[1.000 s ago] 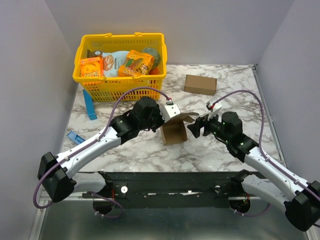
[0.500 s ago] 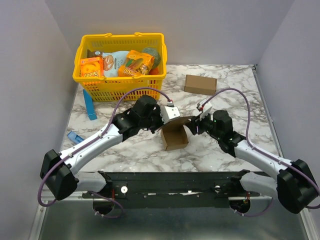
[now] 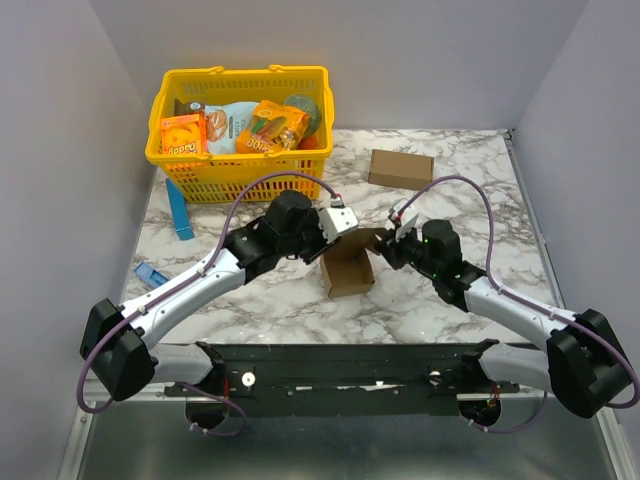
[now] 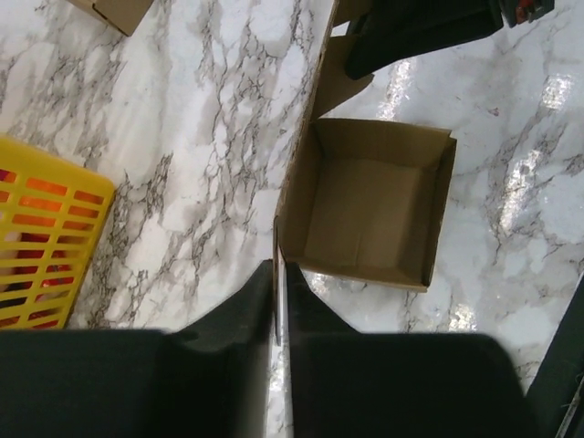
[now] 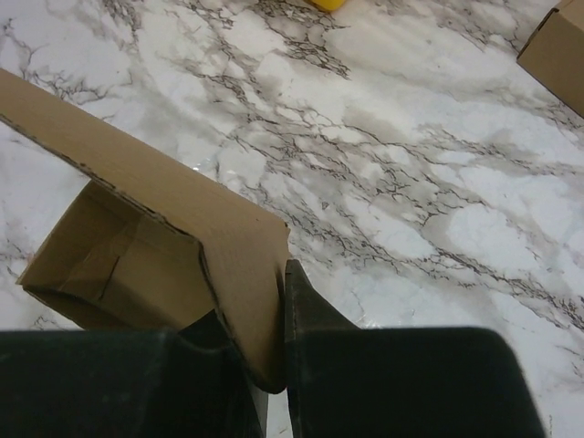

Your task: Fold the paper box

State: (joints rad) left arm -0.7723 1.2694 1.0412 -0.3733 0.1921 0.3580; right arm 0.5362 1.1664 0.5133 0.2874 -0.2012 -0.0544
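Tabletop (image 3: 470, 290): white marble pattern with grey veins, glossy, lamp glare showing on it.
Yellow basket (image 3: 232, 176): plastic, slotted walls, two handles folded down on the rim, at the far left of the tabletop; I place everything else by it.
Paper box (image 3: 348, 268): plain brown thin cardboard with no print, a small squarish carton standing open, nearer to me than the yellow basket and off its right near corner. My left wrist view shows four low walls and a bare floor inside. One flap stands up on the side toward the yellow basket, and another is joined to that flap's right end, creased and bent over.
Longer carton (image 3: 400, 168): brown, closed, unprinted, lying flat well to the right of the yellow basket.
Snack box (image 3: 182, 135): orange, printed, inside the yellow basket at its left end. Its white lettering begins "Dad"; I cannot read the rest for sure.
Snack packet (image 3: 277, 124): orange, printed, inside the yellow basket near the middle, its writing too small to read.
Blue strip (image 3: 180, 210): flat, narrow, touching the yellow basket's left near corner.
Left gripper (image 4: 276, 285): my black fingers are pressed together on the thin edge of the upright flap.
Right gripper (image 5: 274, 328): my fingers are pinching the bent flap at its rounded end.
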